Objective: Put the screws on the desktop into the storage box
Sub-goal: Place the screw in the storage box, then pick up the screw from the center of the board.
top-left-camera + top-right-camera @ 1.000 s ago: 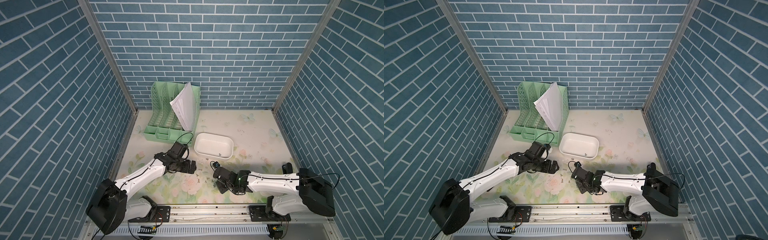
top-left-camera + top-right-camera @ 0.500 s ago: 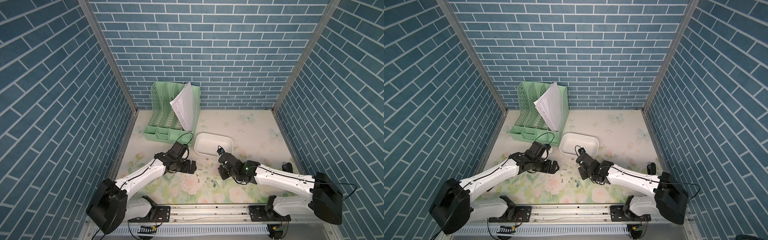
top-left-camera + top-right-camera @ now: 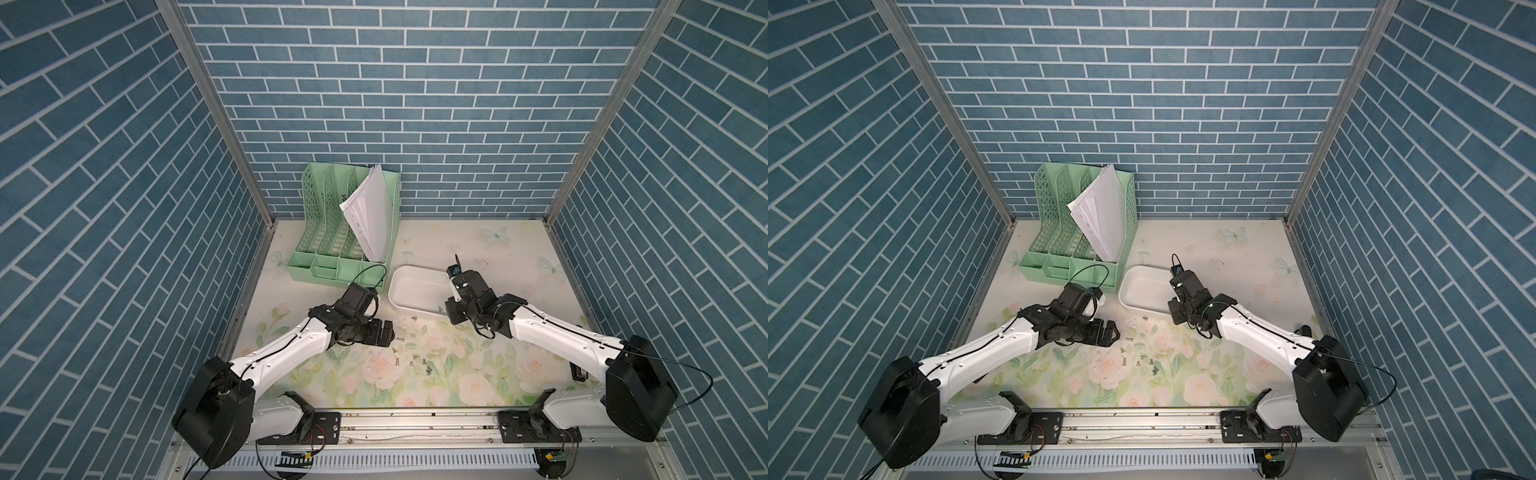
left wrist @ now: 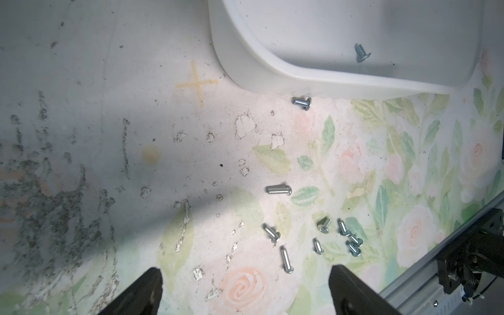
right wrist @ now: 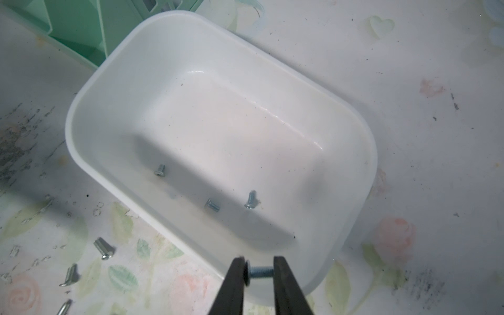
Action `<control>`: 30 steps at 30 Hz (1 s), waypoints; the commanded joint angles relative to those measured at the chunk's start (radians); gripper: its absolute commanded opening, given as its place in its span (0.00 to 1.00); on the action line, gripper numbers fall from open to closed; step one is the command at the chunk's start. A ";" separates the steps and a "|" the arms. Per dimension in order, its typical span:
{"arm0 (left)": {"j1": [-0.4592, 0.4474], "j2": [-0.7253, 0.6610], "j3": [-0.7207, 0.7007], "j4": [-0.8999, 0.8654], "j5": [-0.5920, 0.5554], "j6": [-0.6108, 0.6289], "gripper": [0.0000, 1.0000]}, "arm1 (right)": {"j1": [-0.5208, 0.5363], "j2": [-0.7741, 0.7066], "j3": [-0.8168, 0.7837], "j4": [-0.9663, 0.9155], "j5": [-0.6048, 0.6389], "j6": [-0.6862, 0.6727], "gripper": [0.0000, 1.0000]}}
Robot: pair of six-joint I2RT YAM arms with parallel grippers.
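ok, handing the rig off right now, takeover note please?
Left gripper: open, empty, above the desktop next to the loose screws.
Right gripper: held screw spans between its fingers, above the storage box at its near wall.
Done: three boxed screws lie inside.
Left: drop the held screw in, then collect about nine loose screws from the desktop in front of the storage box.

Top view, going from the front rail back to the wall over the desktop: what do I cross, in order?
Main cluster of screws → left tool → storage box → green file rack. The right tool, gripping a screw, overlaps the box, so it is left out.
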 commanded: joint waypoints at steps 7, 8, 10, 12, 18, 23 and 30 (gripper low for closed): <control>0.006 -0.009 -0.017 0.005 0.008 -0.013 1.00 | -0.021 -0.018 0.039 0.002 -0.037 -0.054 0.65; 0.005 -0.008 -0.016 0.006 0.008 -0.013 1.00 | -0.021 -0.030 0.033 -0.005 -0.044 -0.054 0.67; 0.005 -0.003 -0.013 0.006 0.006 -0.011 1.00 | -0.020 -0.071 0.006 -0.007 -0.069 -0.049 0.73; 0.005 0.004 -0.010 0.007 0.005 -0.011 1.00 | -0.019 -0.113 -0.022 -0.009 -0.109 -0.046 0.77; 0.001 0.040 0.008 0.018 0.008 -0.016 1.00 | -0.002 -0.248 -0.107 -0.032 -0.215 -0.026 0.86; -0.020 0.081 0.040 0.013 -0.017 -0.021 1.00 | 0.033 -0.341 -0.181 -0.048 -0.295 0.016 1.00; -0.070 0.165 0.102 -0.005 -0.078 -0.047 0.97 | 0.081 -0.432 -0.267 -0.062 -0.240 0.101 1.00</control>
